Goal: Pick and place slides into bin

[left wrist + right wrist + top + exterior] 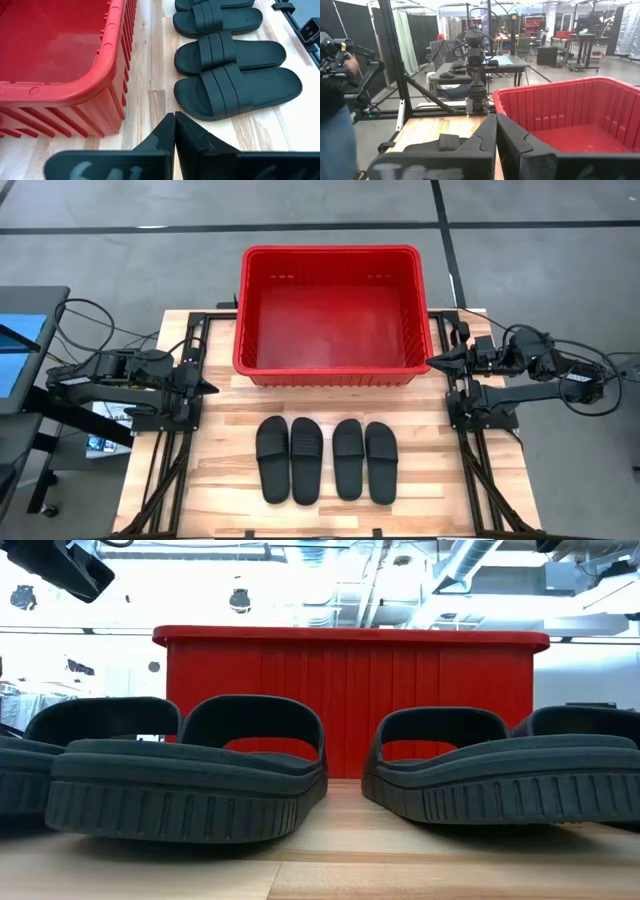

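Your four slides lie side by side on the table in front of the empty bin, touching in pairs. Both grippers, left and right, wait closed at the table's edges. Reach for one slide and you may snag its neighbour's strap.

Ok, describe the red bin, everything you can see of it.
The bin is a large rectangular tub of bright red plastic with a rolled rim, sloping walls and vertical ribs outside. It stands upright on the wooden table at its far edge, its back overhanging the floor. Nothing shows inside it. The four slides lie in a row before it, apart from it. Neither gripper touches it.
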### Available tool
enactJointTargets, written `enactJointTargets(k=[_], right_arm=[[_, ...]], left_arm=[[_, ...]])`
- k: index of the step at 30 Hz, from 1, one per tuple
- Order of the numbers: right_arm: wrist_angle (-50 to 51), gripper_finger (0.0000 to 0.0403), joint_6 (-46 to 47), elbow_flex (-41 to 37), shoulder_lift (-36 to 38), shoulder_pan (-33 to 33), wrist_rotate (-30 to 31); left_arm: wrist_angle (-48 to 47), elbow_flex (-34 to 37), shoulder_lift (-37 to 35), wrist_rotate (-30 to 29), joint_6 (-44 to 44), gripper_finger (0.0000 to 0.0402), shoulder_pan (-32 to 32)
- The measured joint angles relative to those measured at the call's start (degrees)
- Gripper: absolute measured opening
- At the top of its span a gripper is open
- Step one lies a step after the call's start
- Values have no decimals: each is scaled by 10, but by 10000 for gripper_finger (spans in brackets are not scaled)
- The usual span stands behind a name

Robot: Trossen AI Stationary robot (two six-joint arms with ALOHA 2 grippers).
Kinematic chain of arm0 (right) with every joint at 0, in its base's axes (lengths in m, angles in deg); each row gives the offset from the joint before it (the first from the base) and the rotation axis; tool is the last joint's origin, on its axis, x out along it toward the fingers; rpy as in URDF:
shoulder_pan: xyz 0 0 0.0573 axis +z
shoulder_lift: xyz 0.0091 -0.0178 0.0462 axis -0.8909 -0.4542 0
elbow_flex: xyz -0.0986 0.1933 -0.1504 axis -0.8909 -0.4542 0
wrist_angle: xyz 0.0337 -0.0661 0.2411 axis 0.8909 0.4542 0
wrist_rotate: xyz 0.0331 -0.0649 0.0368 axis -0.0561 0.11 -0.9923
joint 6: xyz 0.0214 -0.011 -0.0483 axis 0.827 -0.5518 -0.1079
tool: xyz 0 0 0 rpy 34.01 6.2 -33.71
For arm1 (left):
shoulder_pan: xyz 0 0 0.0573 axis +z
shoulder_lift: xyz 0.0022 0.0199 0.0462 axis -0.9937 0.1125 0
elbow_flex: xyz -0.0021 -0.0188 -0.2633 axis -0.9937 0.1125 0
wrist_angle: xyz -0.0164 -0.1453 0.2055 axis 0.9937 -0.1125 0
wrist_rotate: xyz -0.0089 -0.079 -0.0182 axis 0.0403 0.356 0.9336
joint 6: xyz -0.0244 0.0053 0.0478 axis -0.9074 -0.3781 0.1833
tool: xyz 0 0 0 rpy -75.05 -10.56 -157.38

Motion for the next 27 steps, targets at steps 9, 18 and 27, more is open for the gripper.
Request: enactJointTargets(k=[9,18,27], right_arm=[[0,0,0,0,0,0,0],[0,0,0,0,0,0,0],[0,0,0,0,0,0,0]], left_arm=[[0,0,0,0,0,0,0],[13,1,0,0,0,0,0],[250,29,9,-3,-142,0,0]])
